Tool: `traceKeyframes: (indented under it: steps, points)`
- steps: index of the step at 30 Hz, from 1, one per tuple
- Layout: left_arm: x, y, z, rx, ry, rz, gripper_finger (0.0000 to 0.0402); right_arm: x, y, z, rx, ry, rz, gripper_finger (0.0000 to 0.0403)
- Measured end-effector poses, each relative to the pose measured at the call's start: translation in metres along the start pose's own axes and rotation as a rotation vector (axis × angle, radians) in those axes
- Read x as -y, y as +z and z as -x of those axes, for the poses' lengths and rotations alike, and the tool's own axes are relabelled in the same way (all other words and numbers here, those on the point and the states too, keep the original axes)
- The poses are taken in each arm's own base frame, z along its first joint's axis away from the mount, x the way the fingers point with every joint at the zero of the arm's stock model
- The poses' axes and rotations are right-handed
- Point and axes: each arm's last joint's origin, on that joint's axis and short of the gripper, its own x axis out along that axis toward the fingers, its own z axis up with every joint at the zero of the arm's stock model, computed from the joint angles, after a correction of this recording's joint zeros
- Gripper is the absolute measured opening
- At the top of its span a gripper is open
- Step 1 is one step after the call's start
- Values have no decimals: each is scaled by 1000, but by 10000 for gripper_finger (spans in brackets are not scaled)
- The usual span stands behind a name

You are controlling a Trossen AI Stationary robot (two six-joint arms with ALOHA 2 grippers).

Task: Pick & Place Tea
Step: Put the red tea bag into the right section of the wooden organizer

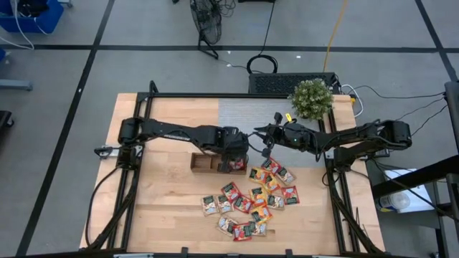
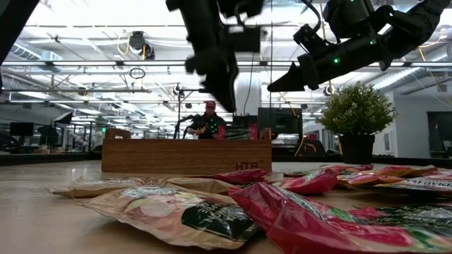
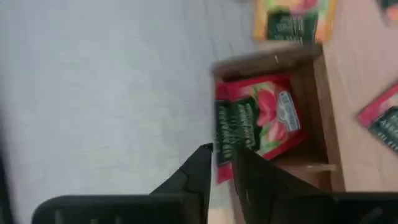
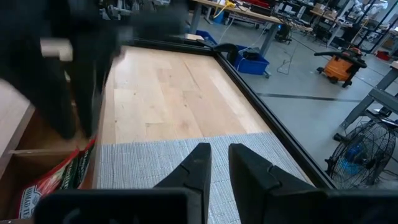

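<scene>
The wooden tray (image 2: 186, 155) carries dark lettering on its front wall at the low right that looks like "HTR", seen only in the low view. The sachets' dark printed labels are too blurred to read.

The left wrist view looks down into the tray's end compartment, where one red tea sachet (image 3: 258, 121) lies tilted against the wall; its label panel is dark green beside a pink fruit picture. The high view shows the left gripper (image 1: 234, 152) directly over that end of the tray, fingers (image 3: 199, 165) slightly parted and clear of the sachet, holding nothing.

The other tea sachets (image 1: 251, 201), in red, orange and green-and-white, lie scattered on the bench (image 1: 165, 208) in front of the tray.

The right gripper (image 1: 262, 133) hangs above the grey mat (image 4: 186, 152) beside a potted plant (image 1: 312, 99), its fingers (image 4: 196, 163) nearly together and empty.

A person (image 2: 209, 121) sits far behind the tray, visible only in the low view.
</scene>
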Motion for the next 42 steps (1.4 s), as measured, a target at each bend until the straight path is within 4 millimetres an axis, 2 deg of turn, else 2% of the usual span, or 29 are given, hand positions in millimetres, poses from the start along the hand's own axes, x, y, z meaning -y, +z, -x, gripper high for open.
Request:
traceKeyframes:
  steps: [4, 8, 13, 17, 20, 24, 30, 37, 42]
  points:
    - [-9, 0, 35, 110, -59, 76, 72, 0, 0, 0, -1, 0, 0, 45]
    - [-9, -4, 45, 178, -201, 146, 72, 0, -1, 0, -7, 2, 2, 45]
    - [4, -5, 15, 136, -145, 132, 66, 0, -1, 0, -8, 2, 2, 45]
    - [26, -2, -9, 88, -173, 15, 11, -1, -1, 0, -12, 4, 4, 45]
    - [34, -1, -22, 69, -187, -9, 5, -1, -1, 0, -12, 4, 4, 45]
    - [35, -4, -40, 28, -199, 14, 3, -1, -1, 0, -15, 4, -3, 45]
    - [32, -8, -57, -10, -192, 36, 2, -1, -2, 0, -21, 7, -2, 45]
    - [24, -10, -62, -16, -190, 66, 1, -1, -2, 0, -21, 8, -2, 45]
    - [23, -11, -68, -5, -292, 102, 1, -1, -2, 0, -21, 8, -2, 45]
